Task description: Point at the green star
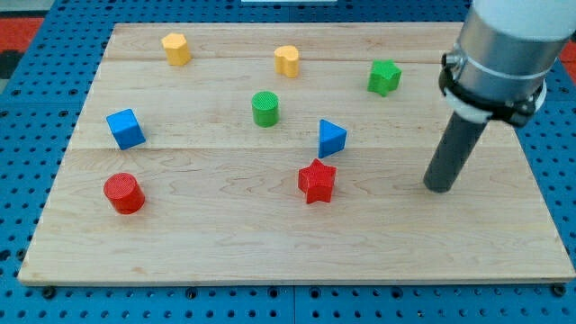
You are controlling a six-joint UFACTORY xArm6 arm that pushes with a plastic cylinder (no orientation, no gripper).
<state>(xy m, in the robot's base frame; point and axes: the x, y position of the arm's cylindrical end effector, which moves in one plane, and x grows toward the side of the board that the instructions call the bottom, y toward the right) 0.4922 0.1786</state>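
Note:
The green star (pixel 384 77) sits near the view's top right on the wooden board (pixel 225 243). My tip (pixel 440 187) rests on the board at the view's right, well below and to the right of the green star, apart from every block. The nearest other blocks are the blue triangle (pixel 331 138) and the red star (pixel 317 182), both to the tip's left.
A green cylinder (pixel 265 109) stands mid-board. A yellow heart (pixel 287 60) and a yellow block (pixel 176 49) lie along the top. A blue cube (pixel 125 129) and a red cylinder (pixel 123 193) are at the left. The board's right edge is close to the tip.

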